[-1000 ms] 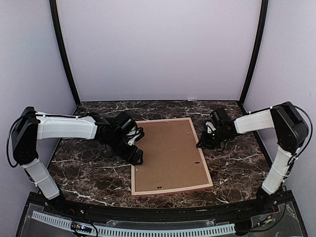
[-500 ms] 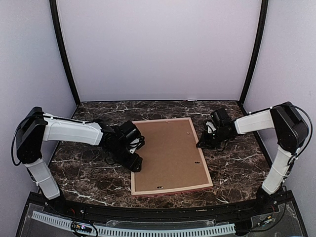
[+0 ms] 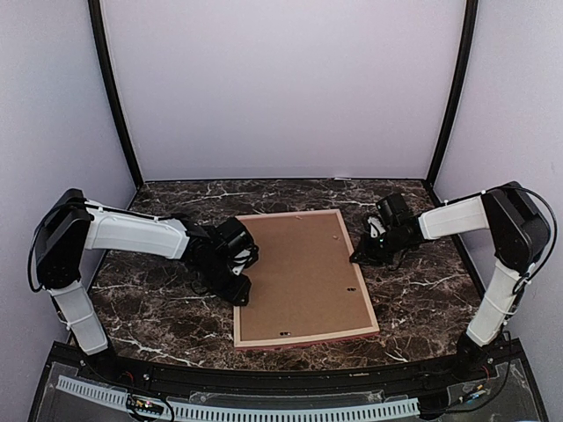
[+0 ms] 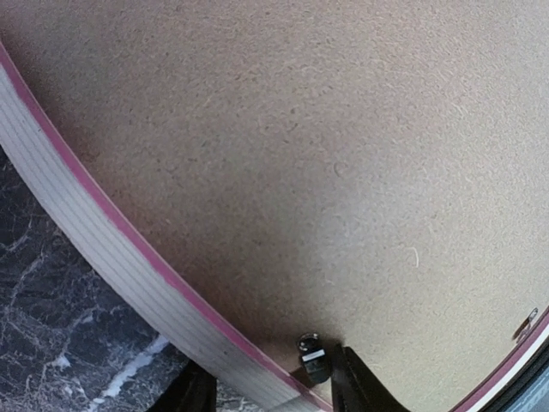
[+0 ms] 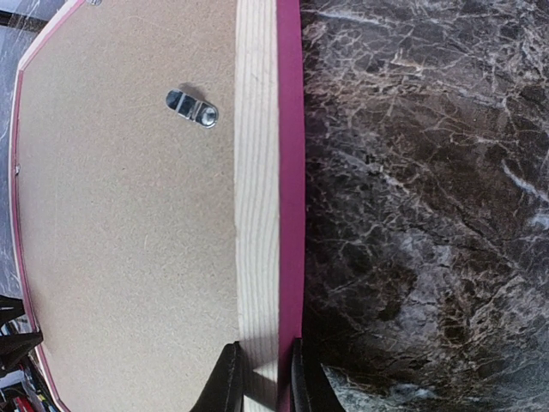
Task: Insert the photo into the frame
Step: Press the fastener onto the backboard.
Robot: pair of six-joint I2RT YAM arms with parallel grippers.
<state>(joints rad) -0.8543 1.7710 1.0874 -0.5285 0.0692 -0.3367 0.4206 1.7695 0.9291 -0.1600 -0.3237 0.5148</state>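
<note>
The frame (image 3: 303,339) lies face down on the marble table, with a pink rim and pale wood sides. The plain brown backing board (image 3: 299,272) fills its back. The photo is hidden. My left gripper (image 3: 239,291) is at the frame's left edge. In the left wrist view my gripper (image 4: 274,390) is open, its fingers astride the frame rail (image 4: 94,232) and a small black tab (image 4: 312,356). My right gripper (image 3: 359,255) is at the frame's right edge. In the right wrist view it (image 5: 262,382) is shut on the frame rail (image 5: 257,172).
A silver turn clip (image 5: 192,108) sits on the backing board (image 5: 129,240) near the right rail. Dark marble table (image 3: 413,290) surrounds the frame. Pale walls with black corner posts (image 3: 114,97) close in the back and sides.
My left arm has stretched a little further, and its gripper has slid slightly down along the frame's left edge. The right arm and the frame have not moved.
</note>
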